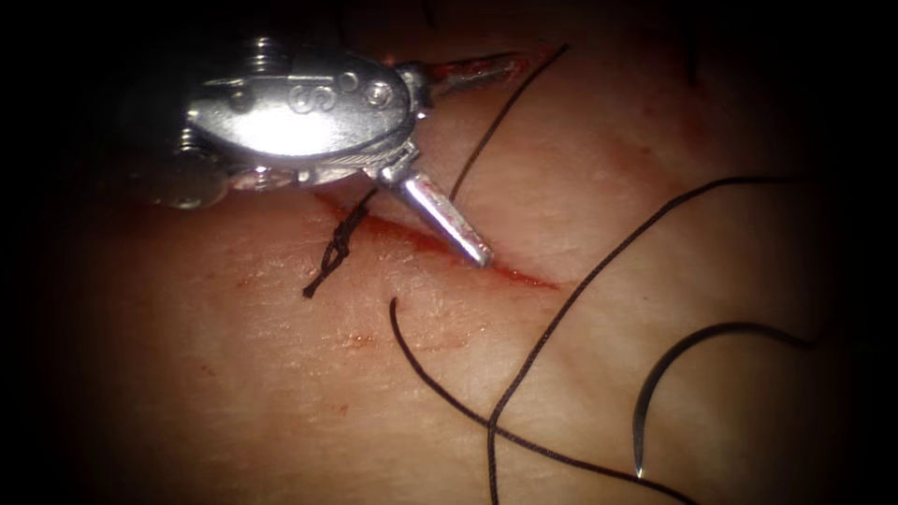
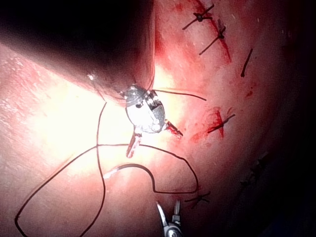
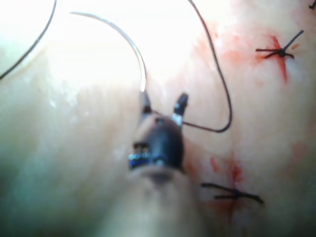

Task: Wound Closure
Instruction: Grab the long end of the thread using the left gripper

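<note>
My left tool (image 1: 494, 159) hangs over the cut (image 1: 524, 275) with its jaws spread wide and holding nothing; the lower jaw's tip touches the cut's edge. It shows again in the left wrist view (image 2: 154, 144). The curved needle (image 1: 675, 367) lies free on the tissue (image 1: 234, 393) to the right of the cut, not in the tissue, its point toward the front. Black thread (image 1: 561, 313) loops loosely over the surface. My right tool (image 3: 163, 101) stands open and empty, one end of the needle (image 3: 129, 42) close to one of its jaws.
A knotted stitch (image 1: 337, 245) with short cut ends crosses the cut beside the left tool. Several more tied stitches (image 2: 217, 34) sit along the wound, one (image 3: 234, 193) beside the right tool. Red fluid (image 1: 412, 238) lines the cut.
</note>
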`<state>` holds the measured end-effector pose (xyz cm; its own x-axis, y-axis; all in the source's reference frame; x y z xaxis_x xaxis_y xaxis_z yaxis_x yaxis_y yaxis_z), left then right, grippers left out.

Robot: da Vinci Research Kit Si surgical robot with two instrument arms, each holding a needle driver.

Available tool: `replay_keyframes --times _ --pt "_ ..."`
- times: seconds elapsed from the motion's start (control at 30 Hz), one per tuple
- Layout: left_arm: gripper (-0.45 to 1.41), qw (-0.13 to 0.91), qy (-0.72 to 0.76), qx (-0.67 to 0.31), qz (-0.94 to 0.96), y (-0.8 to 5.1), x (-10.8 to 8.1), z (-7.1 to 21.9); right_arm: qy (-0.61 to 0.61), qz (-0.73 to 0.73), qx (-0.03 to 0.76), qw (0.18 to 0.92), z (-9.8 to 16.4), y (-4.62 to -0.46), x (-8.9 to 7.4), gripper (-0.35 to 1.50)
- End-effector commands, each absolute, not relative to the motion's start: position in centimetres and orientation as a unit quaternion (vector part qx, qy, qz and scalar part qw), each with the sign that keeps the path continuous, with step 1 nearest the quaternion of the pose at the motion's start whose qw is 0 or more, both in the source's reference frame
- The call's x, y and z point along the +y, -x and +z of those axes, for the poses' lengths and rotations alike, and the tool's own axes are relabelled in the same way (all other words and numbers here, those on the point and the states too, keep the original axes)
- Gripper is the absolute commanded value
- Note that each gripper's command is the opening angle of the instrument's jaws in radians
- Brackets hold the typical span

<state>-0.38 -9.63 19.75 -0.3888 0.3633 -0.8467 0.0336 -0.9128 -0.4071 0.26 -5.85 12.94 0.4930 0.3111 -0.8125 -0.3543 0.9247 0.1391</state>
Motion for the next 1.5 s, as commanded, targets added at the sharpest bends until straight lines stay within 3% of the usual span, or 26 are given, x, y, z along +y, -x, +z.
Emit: replay_keyframes --times 0.03,0.33,0.5,0.73,1.1,1.23,1.5 --pt "1.13 0.097 0.54 -0.182 0.816 0.37 -9.8 19.8 0.014 0.19 0.472 0.861 12.9 -0.45 -5.9 1.25" --pt "0.93 0.061 0.52 -0.155 0.838 0.44 -10.6 20.4 -0.033 0.167 0.51 0.843 12.5 -1.32 -5.8 1.18" --pt "0.71 0.045 0.493 -0.142 0.857 0.58 -10.8 20.7 -0.041 0.158 0.52 0.838 12.5 -1.59 -5.8 1.18" --pt "0.66 0.013 0.404 -0.139 0.904 0.58 -11.0 21.0 -0.039 0.155 0.521 0.838 12.5 -1.63 -5.8 1.18" --pt "0.56 -0.015 0.4 -0.169 0.901 0.86 -11.3 21.0 -0.038 0.156 0.52 0.839 12.5 -1.61 -5.9 1.18" --pt "0.37 -0.01 0.399 -0.167 0.901 1.14 -11.3 21.1 -0.036 0.155 0.52 0.839 12.5 -1.65 -5.9 1.18" --pt "0.32 -0.012 0.408 -0.173 0.896 1.66 -11.4 21.4 -0.035 0.155 0.521 0.839 12.5 -1.67 -5.9 1.18"
